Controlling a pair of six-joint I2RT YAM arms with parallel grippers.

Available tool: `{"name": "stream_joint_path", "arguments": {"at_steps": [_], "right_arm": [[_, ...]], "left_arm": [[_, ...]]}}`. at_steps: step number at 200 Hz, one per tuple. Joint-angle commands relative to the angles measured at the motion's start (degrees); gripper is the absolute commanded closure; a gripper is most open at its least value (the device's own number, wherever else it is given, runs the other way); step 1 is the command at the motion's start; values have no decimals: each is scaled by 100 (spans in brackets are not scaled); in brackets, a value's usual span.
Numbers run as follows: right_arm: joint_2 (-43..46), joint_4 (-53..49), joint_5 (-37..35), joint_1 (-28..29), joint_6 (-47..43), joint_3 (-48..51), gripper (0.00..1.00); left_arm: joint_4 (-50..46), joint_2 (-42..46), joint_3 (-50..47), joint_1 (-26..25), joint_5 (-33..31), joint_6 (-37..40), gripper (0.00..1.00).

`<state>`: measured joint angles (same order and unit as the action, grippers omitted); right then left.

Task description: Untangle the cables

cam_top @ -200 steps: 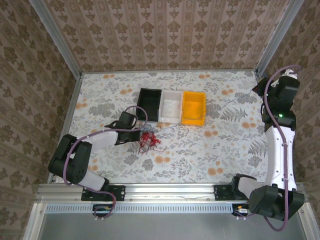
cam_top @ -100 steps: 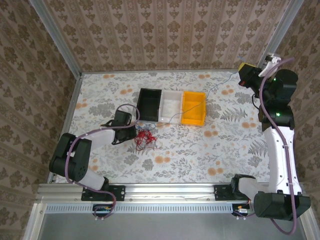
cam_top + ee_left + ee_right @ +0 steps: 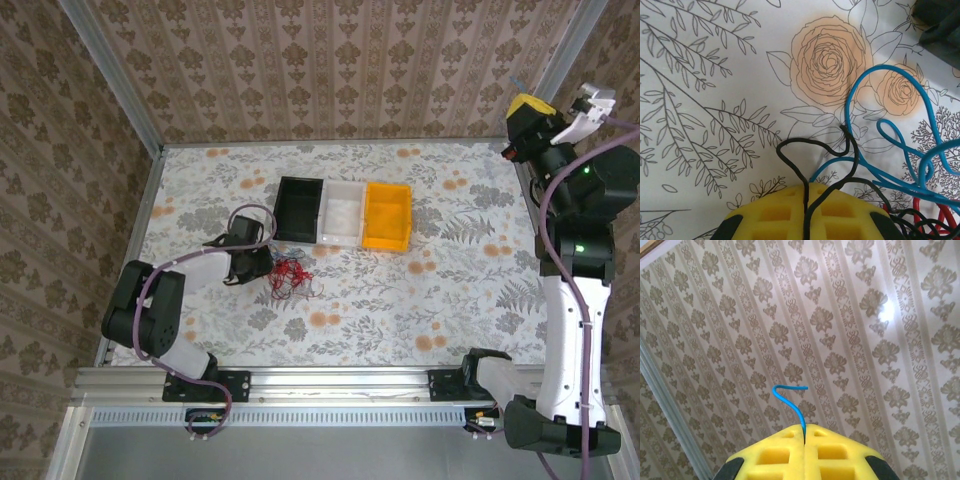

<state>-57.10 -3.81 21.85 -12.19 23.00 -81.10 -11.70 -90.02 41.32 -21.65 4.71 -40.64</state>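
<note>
Untangling task, overhead and wrist views. I find the cables (image 3: 290, 277), a loose knot of very thin red, black and blue insulated wires, on the floral-printed tabletop (image 3: 400, 310). They lie just in front of the black rectangular plastic bin (image 3: 298, 208), which stands in a row with a clear bin (image 3: 343, 212) and an orange bin (image 3: 388, 215).

My left gripper (image 3: 806, 202) sits low at the knot's left edge. Its yellow foam-faced jaws are together, clamped on a thin black wire (image 3: 805, 141) that runs into the seam between them. Blue loops (image 3: 860, 95) and red strands (image 3: 927, 217) lie just beside it.

My right gripper (image 3: 804, 432) is held high over the far right corner, facing the patterned wall (image 3: 865, 315). Its jaws are pressed together on the short curled end of a thin blue wire (image 3: 790, 392). Whether this is the wire looping on the tabletop I cannot tell.

Handling, as I judge it: the wires are nearly weightless, limp yet springy, and they snag on one another. A pull on one strand is likely to drag the whole knot unless the rest is pinned. The insulation looks smooth, so a hold near a free end, seated square in the pads, seems safest. Hard tugs risk tightening the crossings.
</note>
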Motion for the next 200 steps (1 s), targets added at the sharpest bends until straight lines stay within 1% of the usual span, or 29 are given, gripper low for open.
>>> {"name": "stream_joint_path", "arguments": {"at_steps": [1, 17, 23, 33, 51, 73, 75, 79, 110, 129, 160, 200], "right_arm": [[-64, 153, 121, -30, 35, -230, 100], [-197, 197, 370, 7, 275, -183, 100], [-224, 212, 391, 54, 279, -149, 100], [-244, 137, 285, 163, 176, -124, 100], [-295, 30, 48, 302, -43, -132, 100], [-440, -5, 22, 371, -139, -219, 100], [-459, -5, 15, 378, -147, -232, 100], [-491, -22, 0, 398, -165, -251, 100], [-746, -22, -113, 586, -297, -371, 100], [-926, 12, -106, 743, -235, -356, 100], [-1197, 36, -259, 1189, -289, -138, 100], [-1478, 222, -372, 1514, -170, 308, 100]], "left_arm": [[168, -773, -291, 216, -843, -35, 100], [552, -679, -313, 117, -536, 253, 100], [765, -601, -335, 64, -325, 417, 100], [1097, -455, -352, -48, 6, 689, 100], [1396, -213, -294, -247, 557, 1119, 100], [1662, -113, -200, -419, 1142, 1496, 100], [1678, -115, -185, -555, 1176, 1530, 100], [1682, -113, -152, -646, 1232, 1605, 100], [1642, -161, 74, -1150, 1326, 2076, 100], [1538, -171, 204, -1350, 1331, 2272, 100], [1427, -261, 362, -1403, 1307, 2331, 100], [1354, -297, 434, -1400, 1254, 2359, 100]]}}
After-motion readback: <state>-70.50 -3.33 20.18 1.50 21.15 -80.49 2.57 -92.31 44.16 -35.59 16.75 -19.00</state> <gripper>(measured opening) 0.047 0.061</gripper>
